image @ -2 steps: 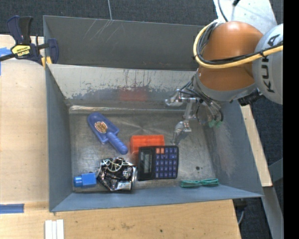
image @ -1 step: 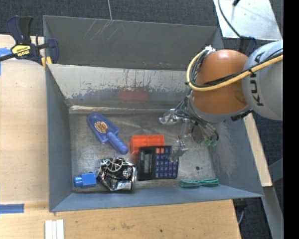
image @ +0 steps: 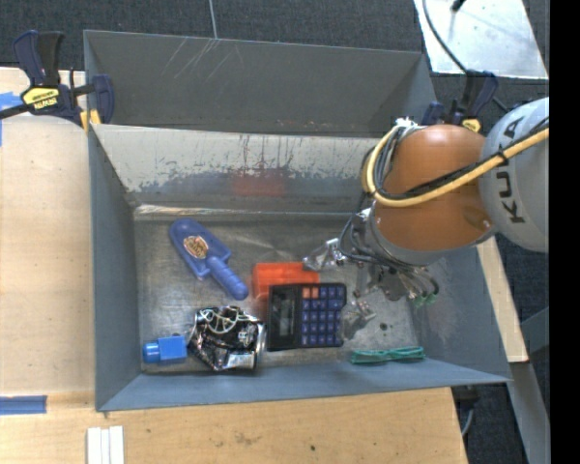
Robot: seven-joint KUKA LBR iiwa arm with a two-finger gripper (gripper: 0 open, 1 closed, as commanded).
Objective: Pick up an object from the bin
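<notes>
Gripper [image: 365, 303] is hovering at the right end of a black rectangular plastic calculator [image: 304, 317], whose long axis is lying left-right; grip state cannot be told.

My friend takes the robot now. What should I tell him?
Gripper: down at the right of the bin, beside the calculator; grip unclear.
Things: orange block behind the calculator, blue tool back left, crumpled wrapper and blue block front left, green strip front right.
Done: nothing lifted yet.
Left: grasp one thing, probably the calculator, and lift it out.
</notes>
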